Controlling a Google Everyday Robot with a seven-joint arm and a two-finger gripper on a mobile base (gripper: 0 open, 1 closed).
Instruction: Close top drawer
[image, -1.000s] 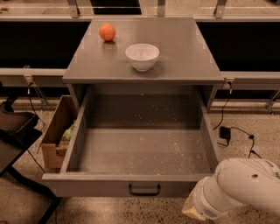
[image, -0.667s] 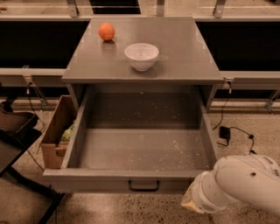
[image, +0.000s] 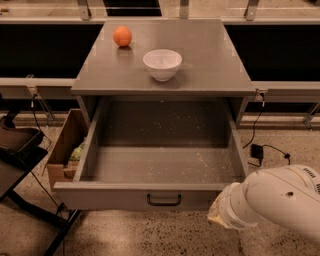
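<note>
The top drawer (image: 135, 197) of the grey cabinet stands pulled out towards me. Its crumb-speckled grey floor (image: 160, 162) is bare, and its black bar handle (image: 163, 200) sits at the centre of the front panel. My white arm (image: 280, 205) comes in from the lower right. Its gripper (image: 216, 212) end is against the right end of the drawer's front panel, right of the handle. The fingers are hidden behind the arm's wrist.
A white bowl (image: 162, 63) and an orange (image: 122, 36) sit on the cabinet top (image: 210, 55). A cardboard box (image: 65, 150) stands on the floor left of the drawer, with a dark stand (image: 20, 155) further left. A cable and plug (image: 257, 150) lie at the right.
The drawer's front panel has moved back towards the cabinet, so the drawer is less far out. My arm has moved forward with it.
</note>
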